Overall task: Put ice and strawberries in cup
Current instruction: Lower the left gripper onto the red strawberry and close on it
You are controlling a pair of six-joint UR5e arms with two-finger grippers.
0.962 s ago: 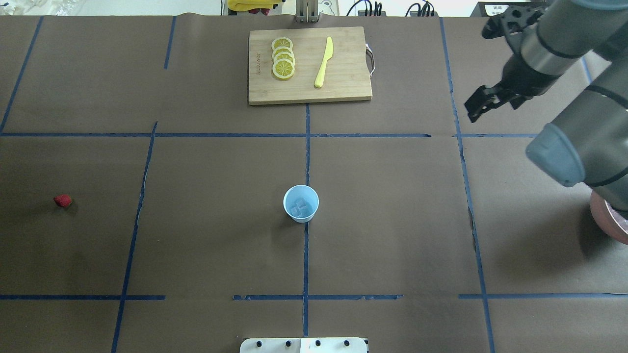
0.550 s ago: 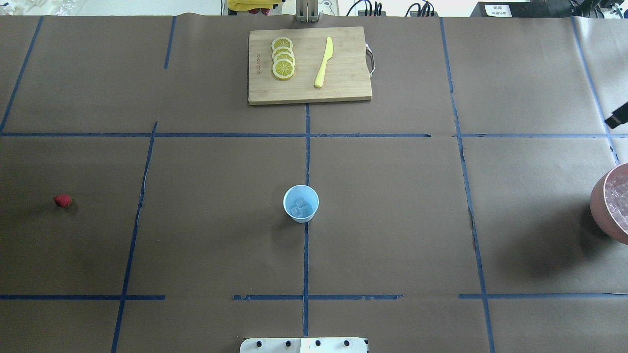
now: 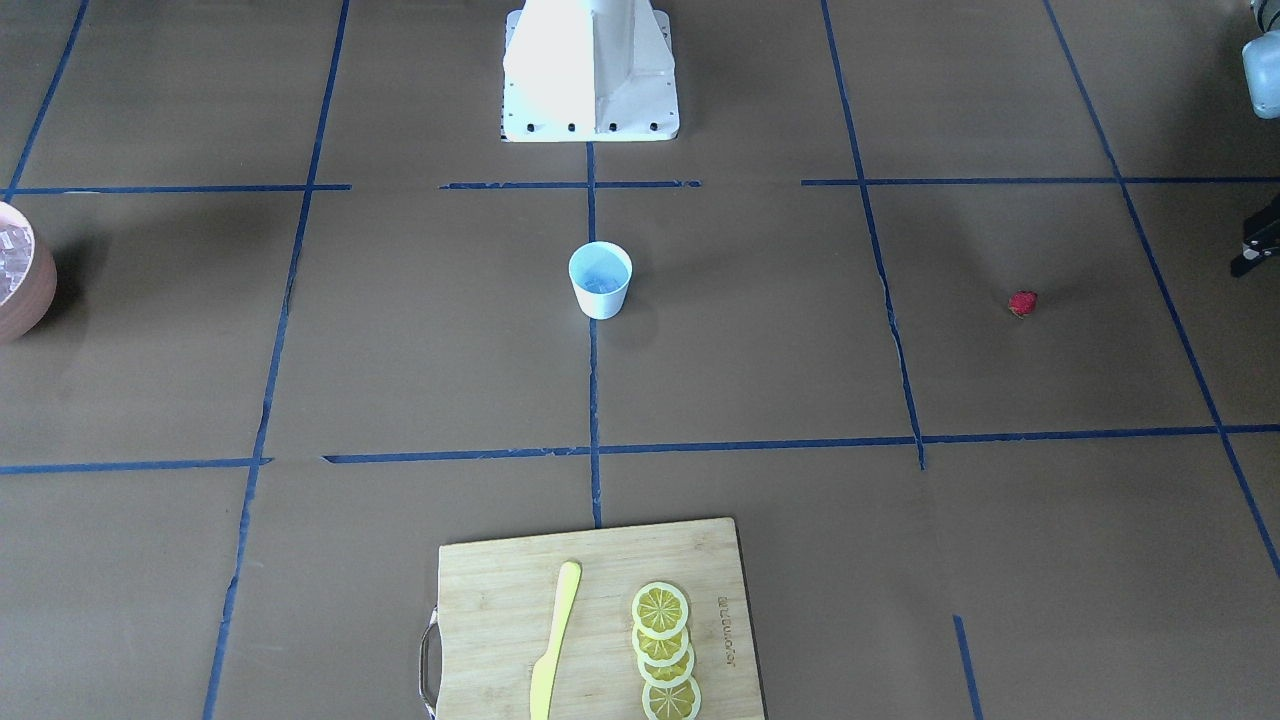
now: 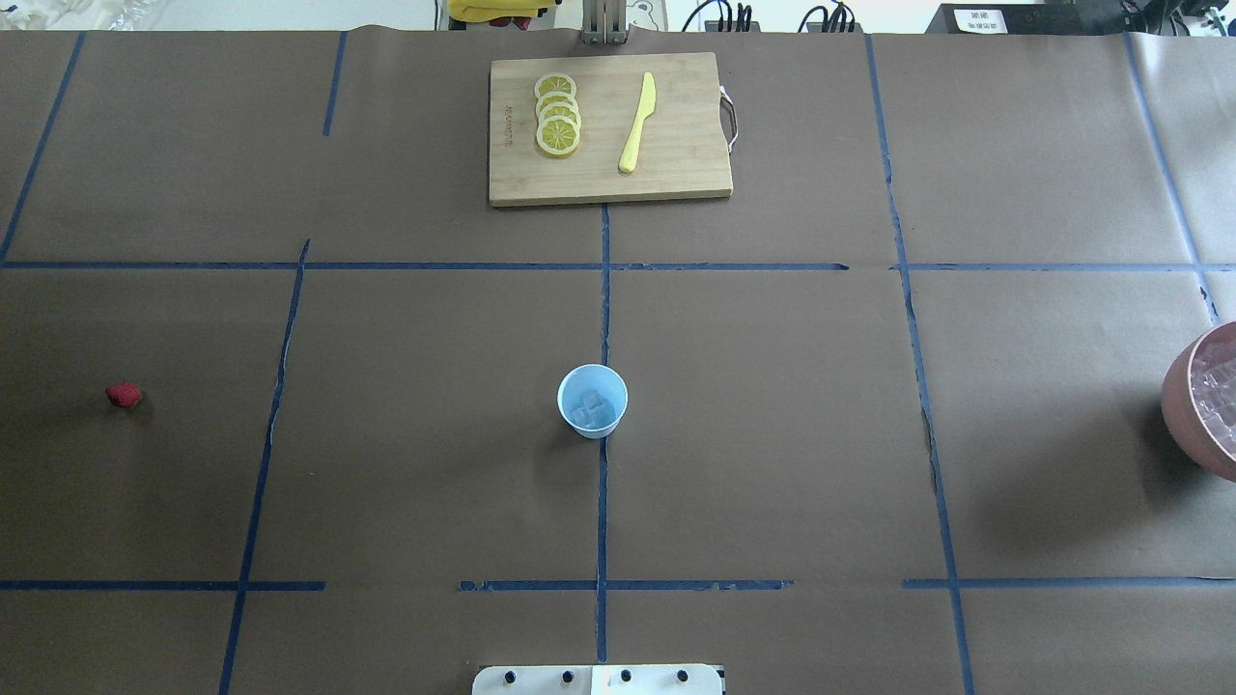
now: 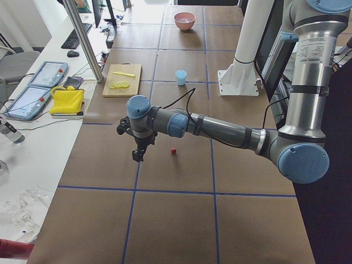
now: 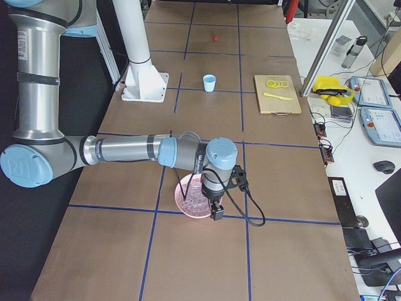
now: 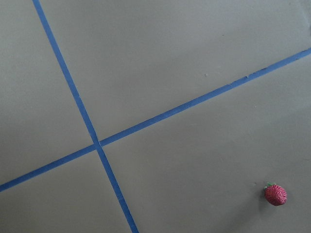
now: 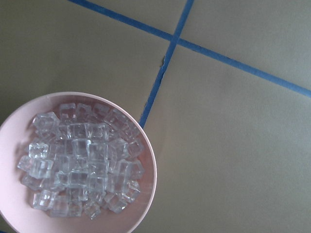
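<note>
The white cup (image 4: pixel 592 401) with a pale blue inside stands mid-table; it also shows in the front view (image 3: pixel 600 280). A few clear ice cubes (image 4: pixel 592 410) lie in it. More ice (image 8: pixel 82 165) fills the pinkish-brown bowl (image 4: pixel 1183 405). The red strawberry (image 4: pixel 123 394) lies alone at the far left, and it shows low right in the left wrist view (image 7: pixel 275 194). My left gripper (image 5: pixel 136 156) hangs above the table just beside the strawberry (image 5: pixel 174 150). My right gripper (image 6: pixel 217 213) hangs over the bowl's rim (image 6: pixel 188 210). I cannot tell whether either is open or shut.
A wooden cutting board (image 4: pixel 610 128) at the far edge holds lemon slices (image 4: pixel 557 116) and a yellow knife (image 4: pixel 637 123). Blue tape lines cross the brown table cover. The robot's white base (image 3: pixel 590 70) stands at the near edge.
The right arm has swung out of the overhead view to the right, uncovering the bowl of ice. The cup, its ice and the strawberry have not moved.
</note>
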